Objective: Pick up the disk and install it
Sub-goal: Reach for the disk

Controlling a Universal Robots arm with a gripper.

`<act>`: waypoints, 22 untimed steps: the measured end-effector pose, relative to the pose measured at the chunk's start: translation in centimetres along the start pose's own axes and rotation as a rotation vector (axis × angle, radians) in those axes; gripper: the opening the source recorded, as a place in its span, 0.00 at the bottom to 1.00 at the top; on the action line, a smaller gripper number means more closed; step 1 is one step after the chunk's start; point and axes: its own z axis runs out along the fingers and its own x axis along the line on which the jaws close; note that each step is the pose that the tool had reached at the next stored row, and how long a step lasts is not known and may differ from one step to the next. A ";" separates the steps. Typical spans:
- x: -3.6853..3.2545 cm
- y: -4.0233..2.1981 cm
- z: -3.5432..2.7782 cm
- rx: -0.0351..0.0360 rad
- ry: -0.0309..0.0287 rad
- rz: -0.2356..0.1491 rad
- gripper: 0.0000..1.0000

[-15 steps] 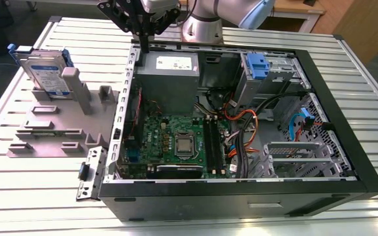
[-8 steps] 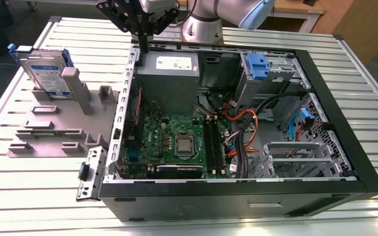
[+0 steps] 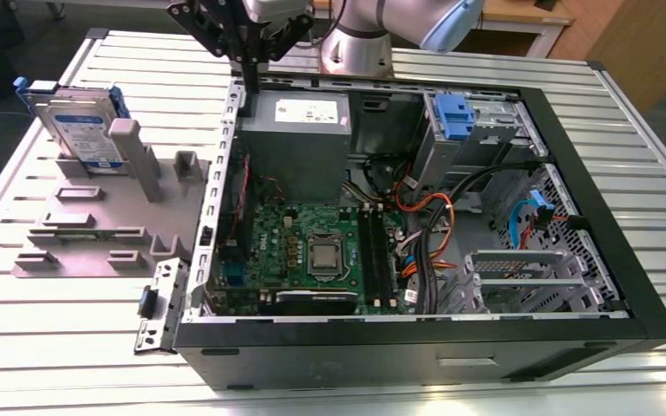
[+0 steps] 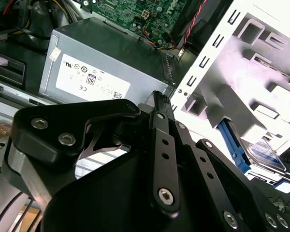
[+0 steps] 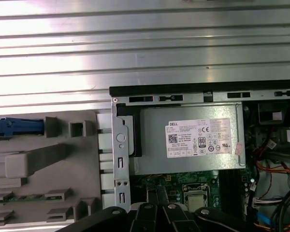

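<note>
The disk (image 3: 79, 130), silver with a white-and-blue label and a blue frame, stands on edge in a grey fixture (image 3: 90, 221) at the exterior view's left, outside the computer case. Its blue edge also shows in the first wrist view (image 5: 17, 126) and the second wrist view (image 4: 266, 154). My gripper (image 3: 250, 57) hangs above the case's far left wall, to the right of the disk and well apart from it. Its black fingers (image 4: 158, 104) meet at the tips with nothing between them.
The open computer case (image 3: 426, 334) lies on a slatted metal table (image 3: 610, 104). Inside are a grey power supply box (image 3: 298, 130) with a white sticker, a motherboard (image 3: 310, 251), cables and a drive bay with a blue latch (image 3: 454, 117). The fixture holds other grey slots.
</note>
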 end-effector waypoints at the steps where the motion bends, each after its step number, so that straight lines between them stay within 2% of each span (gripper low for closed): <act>1: 0.03 0.00 0.00 0.0001 0.0000 0.000 0.11; 22: 0.52 -0.04 -0.01 0.0001 0.0000 0.000 0.11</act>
